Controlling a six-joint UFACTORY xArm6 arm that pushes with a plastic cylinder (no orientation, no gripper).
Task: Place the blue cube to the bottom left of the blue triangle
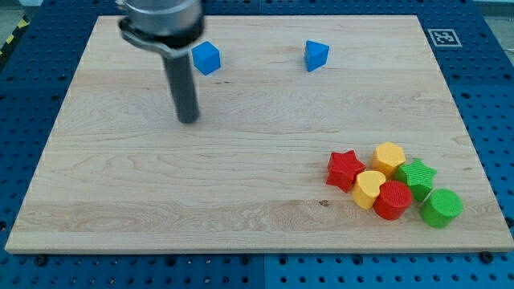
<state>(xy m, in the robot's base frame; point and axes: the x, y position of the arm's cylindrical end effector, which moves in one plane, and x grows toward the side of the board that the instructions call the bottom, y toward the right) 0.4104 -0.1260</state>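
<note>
My tip (188, 120) rests on the board (241, 193), touching nothing, below and slightly left of the blue cube (206, 58). Cube sits near view's top, well left of the blue triangle (316, 55), approx. level w/ it. 6 other blocks cluster bottom right.

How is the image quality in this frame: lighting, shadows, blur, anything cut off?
Camera view: even, soft lighting on the wooden board, no strong glare. Blocks throw only faint shadows; the blue cube, blue triangle and the cluster near the red star look sharp. The rod is slightly soft-edged, with my tip below and left of the cube, apart from it. The arm's top is cropped by the view's top.
</note>
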